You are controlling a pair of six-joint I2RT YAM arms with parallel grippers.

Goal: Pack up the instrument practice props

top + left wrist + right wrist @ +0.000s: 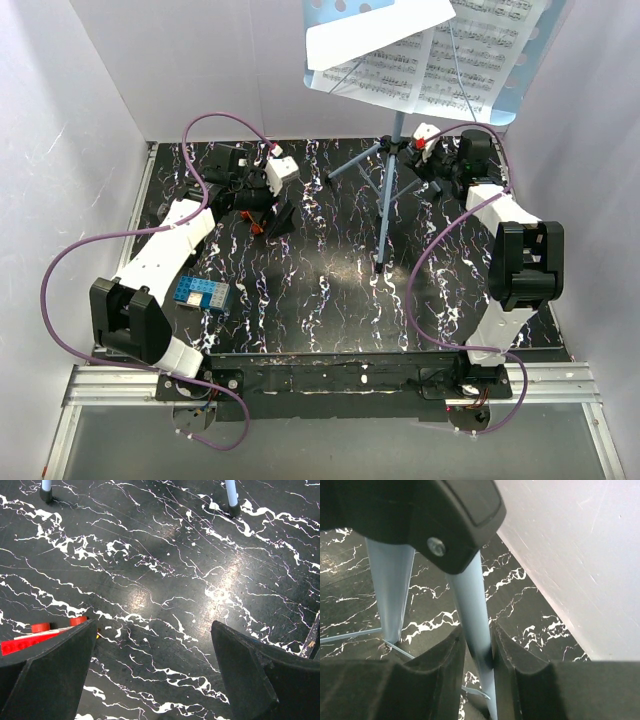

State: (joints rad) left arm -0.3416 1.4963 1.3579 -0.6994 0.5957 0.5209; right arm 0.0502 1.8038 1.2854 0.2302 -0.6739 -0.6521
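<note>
The music stand (388, 200) is at the back of the bench (320, 300), with pages (440, 60) on it. The right fingers (445, 665) grasp one leg (472, 605); the left fingers (50, 675) are spread wide.

Tabletop (330, 300) carries everything. Music stand (397, 135) stands upright at far right-centre, legs spread on the tabletop. Its desk plate (530, 70) sits up top, toward the far right. Sheet-music pages (440, 60) lie on the plate, overlapping.

Right gripper (425, 160) is just right of the pole. In its wrist view one stand tube runs between the fingers (450, 665), touching both.

Left gripper (268, 222) is left of the stand, well apart. Flat studded piece (40, 635) lies on the tabletop beside one finger. Studded block (203, 295) lies near-left, just beside the left arm.
</note>
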